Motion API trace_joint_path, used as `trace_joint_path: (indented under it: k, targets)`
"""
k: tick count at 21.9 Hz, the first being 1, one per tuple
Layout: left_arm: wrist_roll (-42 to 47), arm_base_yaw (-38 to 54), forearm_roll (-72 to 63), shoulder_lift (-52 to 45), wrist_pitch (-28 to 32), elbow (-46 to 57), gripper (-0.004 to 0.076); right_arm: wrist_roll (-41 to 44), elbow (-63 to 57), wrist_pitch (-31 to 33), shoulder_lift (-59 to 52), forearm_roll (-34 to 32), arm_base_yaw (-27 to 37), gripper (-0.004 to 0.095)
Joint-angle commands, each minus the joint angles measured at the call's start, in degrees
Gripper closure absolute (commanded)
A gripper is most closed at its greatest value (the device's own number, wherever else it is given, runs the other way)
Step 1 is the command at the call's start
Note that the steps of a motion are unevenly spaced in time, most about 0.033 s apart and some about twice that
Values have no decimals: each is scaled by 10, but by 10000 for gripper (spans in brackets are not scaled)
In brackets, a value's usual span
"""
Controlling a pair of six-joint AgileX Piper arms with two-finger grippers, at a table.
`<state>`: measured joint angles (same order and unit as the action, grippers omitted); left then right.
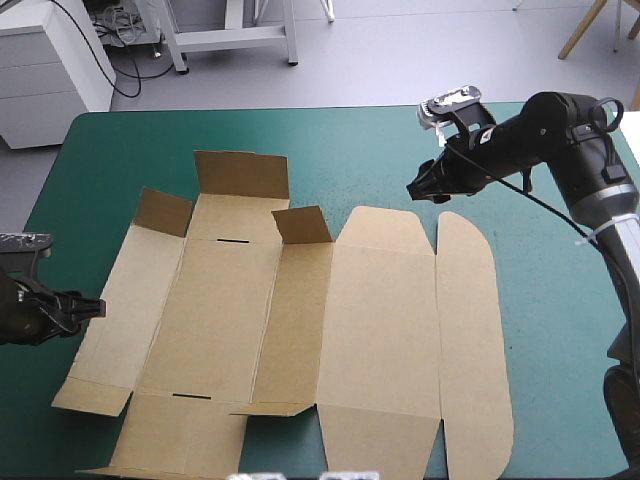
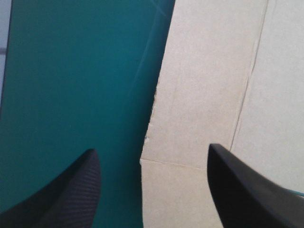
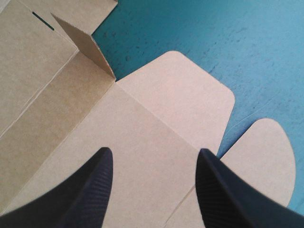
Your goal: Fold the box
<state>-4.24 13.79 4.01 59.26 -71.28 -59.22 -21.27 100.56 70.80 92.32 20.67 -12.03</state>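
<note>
High view: box (image 1: 380,310) lies mostly flat on the table (image 1: 350,140), left gripper (image 1: 95,308) spread apart at its left edge, right gripper (image 1: 414,189) spread apart too, over its far edge.

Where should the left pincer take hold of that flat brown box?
Probably on the box, at the free outer edge of its left side panel, coming in from the table's left. That straight edge lies between the open left pincer's fingers.
</note>
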Motion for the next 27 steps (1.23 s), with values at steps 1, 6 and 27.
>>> trace_joint_path:
  k: [1, 6, 27]
  targets:
    - [-7, 41, -45, 19, -18, -17, 267, -12, -18, -19, -27, 33, 4, 407]
    - [-6, 72, -35, 103, 2, -14, 267, -40, -45, -19, -23, 100, 4, 392]
    - [-136, 184, -210, 298, -3, 21, 267, -57, -62, -19, -23, 114, 4, 390]
